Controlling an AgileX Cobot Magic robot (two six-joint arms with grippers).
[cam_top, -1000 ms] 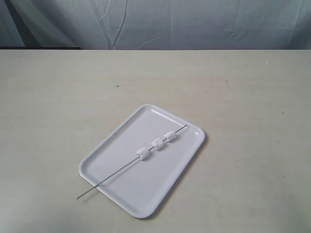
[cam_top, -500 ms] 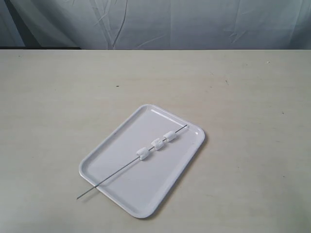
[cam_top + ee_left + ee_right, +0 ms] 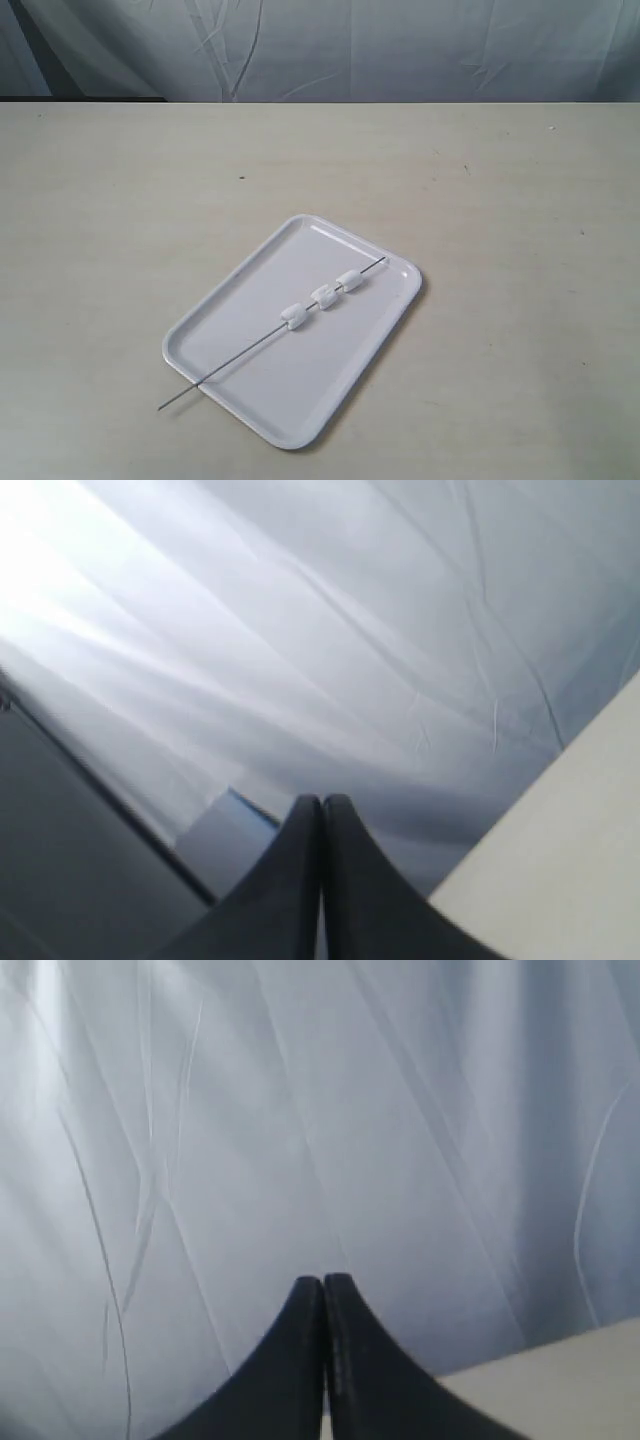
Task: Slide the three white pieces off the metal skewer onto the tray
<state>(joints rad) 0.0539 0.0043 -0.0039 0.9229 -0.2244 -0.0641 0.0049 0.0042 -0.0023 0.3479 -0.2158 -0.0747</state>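
Observation:
In the exterior view a glossy white tray [image 3: 230,315] lies slantwise on the table. The thin metal skewer [image 3: 235,360] rests across it, one end sticking out past the near-left rim. Three white pieces sit threaded on it: one [image 3: 296,317], one [image 3: 325,296] and one [image 3: 350,281]. Neither arm appears in the exterior view. My left gripper [image 3: 322,802] is shut, its black fingers pressed together and pointing at the grey backdrop. My right gripper [image 3: 323,1280] is shut too and holds nothing. Neither wrist view shows the tray.
The beige table [image 3: 520,200] stretches around the tray on all sides. A wrinkled grey cloth backdrop [image 3: 400,50] hangs behind the table's far edge. A slice of the table edge [image 3: 570,860] shows in the left wrist view.

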